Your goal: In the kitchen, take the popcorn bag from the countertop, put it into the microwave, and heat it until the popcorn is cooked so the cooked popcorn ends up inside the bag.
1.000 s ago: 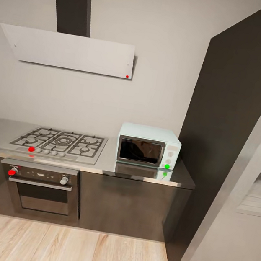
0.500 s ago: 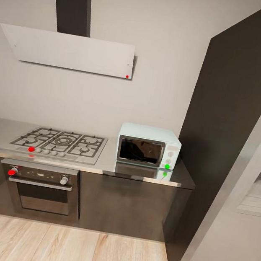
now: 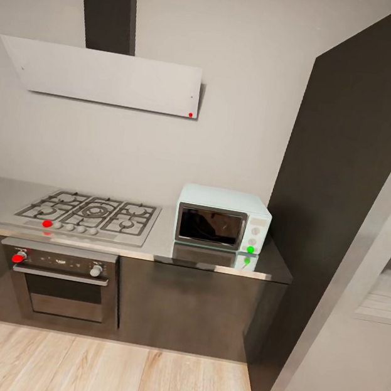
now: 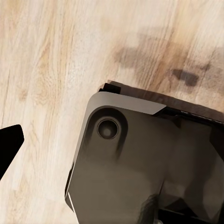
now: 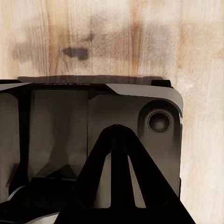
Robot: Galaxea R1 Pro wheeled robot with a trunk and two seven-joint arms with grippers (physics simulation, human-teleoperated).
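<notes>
Ahead, the microwave (image 3: pixel 223 218) sits beside the hob (image 3: pixel 88 212) on the countertop (image 3: pixel 210 258) — right jaws pinched together, left's unclear.

You faced a pale mint-blue microwave (image 3: pixel 223 218) with a green light, on a glossy grey worktop (image 3: pixel 210 258); dark cabinet fronts (image 3: pixel 195 310); light wood-grain floor (image 3: pixel 96 373).

Home kitchen, rendered in sim. Signs: gas hob (image 3: pixel 87 212) w/ knobs set into a grey countertop (image 3: pixel 210 258), built-in oven (image 3: pixel 61 284) below it, flat extractor hood (image 3: pixel 107 77) w/ dark duct on the wall above, mint microwave (image 3: pixel 222 219) at the counter's right end, tall fridge (image 3: pixel 358 324) w/ dispenser recess at right, light wood floor (image 3: pixel 96 373).
</notes>
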